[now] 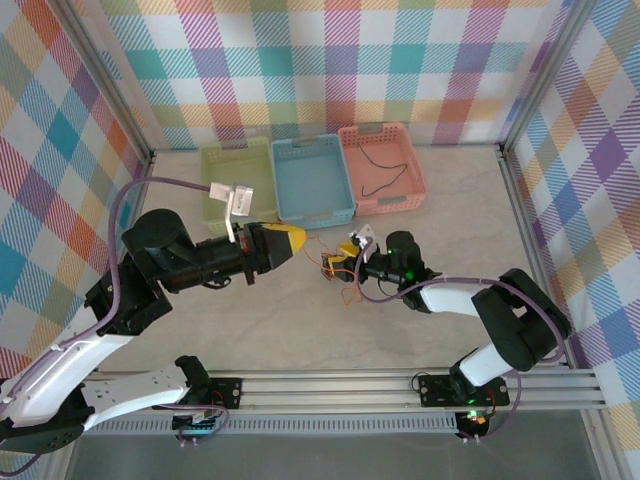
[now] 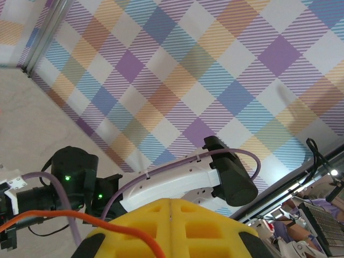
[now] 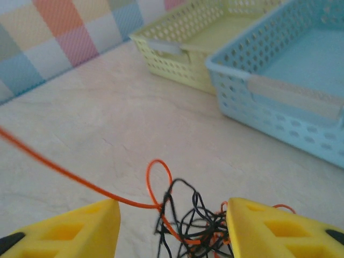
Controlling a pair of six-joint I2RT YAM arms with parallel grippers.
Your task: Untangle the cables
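Yellow fingers [image 3: 70, 228] of the right gripper [image 3: 172, 208] are standing spread either side of a tangled clump of thin orange and black cables [image 3: 185, 226] hanging above the pale marbled table [image 3: 107, 123]. The left gripper [image 2: 171, 208], jaws pressed together, is apparently pinching one taut orange strand [image 3: 64, 172]. Light and limp, the wires are likely snagging rather than sliding, and loose ends are offering the best hold. Knots inside the clump are proving unreadable, partly cut off by the lower edge of the right wrist view.

No text, number or brand can be read. The white tag [image 1: 238, 197] on the left arm is too small to make out, and the strips on the blue basket [image 3: 293, 97] and green basket [image 3: 164, 47] look blank.
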